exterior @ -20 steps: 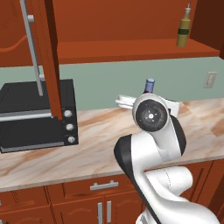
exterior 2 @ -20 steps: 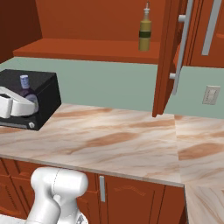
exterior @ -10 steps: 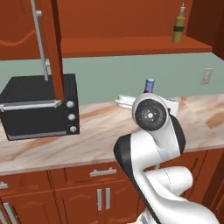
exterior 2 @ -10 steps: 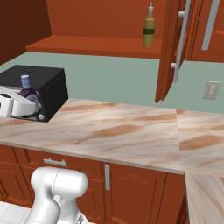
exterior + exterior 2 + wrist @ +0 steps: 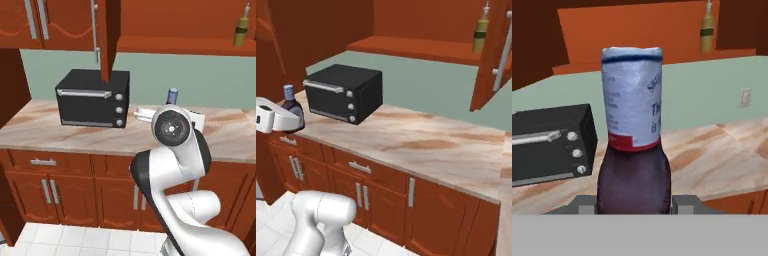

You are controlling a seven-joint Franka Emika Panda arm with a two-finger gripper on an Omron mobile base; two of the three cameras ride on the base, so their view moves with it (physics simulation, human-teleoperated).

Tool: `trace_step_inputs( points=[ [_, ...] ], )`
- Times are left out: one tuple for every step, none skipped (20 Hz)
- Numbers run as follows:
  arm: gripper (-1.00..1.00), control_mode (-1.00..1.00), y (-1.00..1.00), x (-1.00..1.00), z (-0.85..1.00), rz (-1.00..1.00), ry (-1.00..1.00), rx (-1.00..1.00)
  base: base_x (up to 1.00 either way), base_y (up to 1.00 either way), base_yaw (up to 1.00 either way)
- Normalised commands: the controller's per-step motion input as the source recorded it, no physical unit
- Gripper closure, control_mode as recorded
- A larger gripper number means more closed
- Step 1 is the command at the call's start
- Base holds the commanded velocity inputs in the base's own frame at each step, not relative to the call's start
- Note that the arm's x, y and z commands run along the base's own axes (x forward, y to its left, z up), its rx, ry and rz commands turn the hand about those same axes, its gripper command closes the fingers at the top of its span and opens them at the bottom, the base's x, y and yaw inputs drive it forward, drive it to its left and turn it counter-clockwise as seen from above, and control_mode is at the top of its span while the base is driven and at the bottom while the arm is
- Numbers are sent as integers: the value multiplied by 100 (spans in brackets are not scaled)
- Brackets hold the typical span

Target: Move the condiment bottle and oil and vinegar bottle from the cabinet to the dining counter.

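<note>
Condiment bottle (image 5: 633, 150) still in claw (image 5: 633, 204); base backed off, oven (image 5: 93, 98) nearer centre.

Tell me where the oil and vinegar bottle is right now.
The oil and vinegar bottle stands upright on the open cabinet's shelf, upper right in both base views, above the counter and well right of the black toaster oven.

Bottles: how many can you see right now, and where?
2. The condiment bottle is upright in the gripper; the oil and vinegar bottle stands on the cabinet shelf. Others may be hidden.
</note>
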Motion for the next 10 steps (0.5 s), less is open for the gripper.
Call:
trace_step_inputs(
  points=[
    [100,100,0,0,0,0,0,0,-17,14,97],
    [100,100,0,0,0,0,0,0,-12,10,100],
    [100,100,0,0,0,0,0,0,-9,9,100],
    [100,100,0,0,0,0,0,0,-9,9,100],
    [100,100,0,0,0,0,0,0,-8,7,100],
    [100,100,0,0,0,0,0,0,-8,6,100],
    [100,100,0,0,0,0,0,0,-8,6,100],
    [100,100,0,0,0,0,0,0,-8,6,100],
    [100,100,0,0,0,0,0,0,-8,6,100],
    [100,100,0,0,0,0,0,0,-8,6,100]
  ],
)
